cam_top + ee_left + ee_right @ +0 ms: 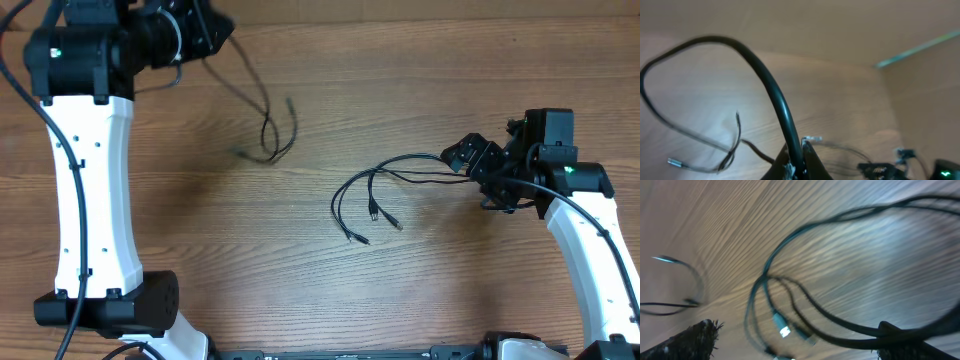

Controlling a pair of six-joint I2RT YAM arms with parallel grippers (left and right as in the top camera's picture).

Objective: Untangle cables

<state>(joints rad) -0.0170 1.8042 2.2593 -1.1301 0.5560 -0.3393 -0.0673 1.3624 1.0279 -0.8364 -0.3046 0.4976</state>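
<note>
Separation step: your left claw clamps one cable away from the bundle. Your right claw stands apart at the bundle and must grip a strand.

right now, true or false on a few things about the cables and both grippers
1. The left gripper is shut on a single cable. True.
2. The right gripper is clamped shut on the cable bunch. False: its fingers stand wide apart.
3. All the cables sit in one tangle. False: the single cable is well apart from the cable bunch.
4. The bunch's plug tips rest on the wooden table. True.
</note>
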